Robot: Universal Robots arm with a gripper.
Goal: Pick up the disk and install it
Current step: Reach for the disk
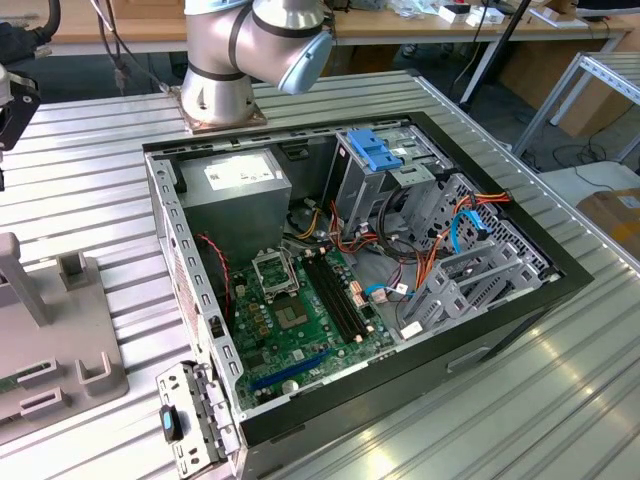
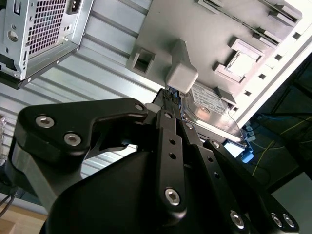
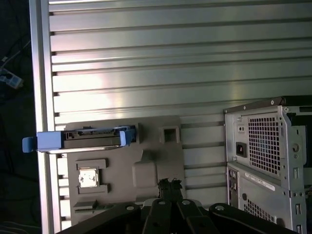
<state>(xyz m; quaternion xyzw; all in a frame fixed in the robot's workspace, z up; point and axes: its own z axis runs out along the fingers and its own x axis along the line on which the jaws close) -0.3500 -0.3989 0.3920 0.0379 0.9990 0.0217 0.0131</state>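
Exterior view high — wrist views near holder [image 3: 117, 165]

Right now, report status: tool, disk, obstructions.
Tool over grey fixture plate, apart from disk. Disk on edge in that plate, not yet picked. Fixture post close beside tool.

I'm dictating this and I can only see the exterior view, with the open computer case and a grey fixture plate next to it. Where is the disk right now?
Observer: In the first wrist view the disk stands on its edge in the grey fixture plate, at the side by the table's rim.
Operator: Is the gripper holding it?
Observer: No. The gripper hangs over the plate, apart from the disk and close to a raised grey block.
Operator: Which face of the disk shows?
Observer: In the second wrist view, the broad face with the white label.
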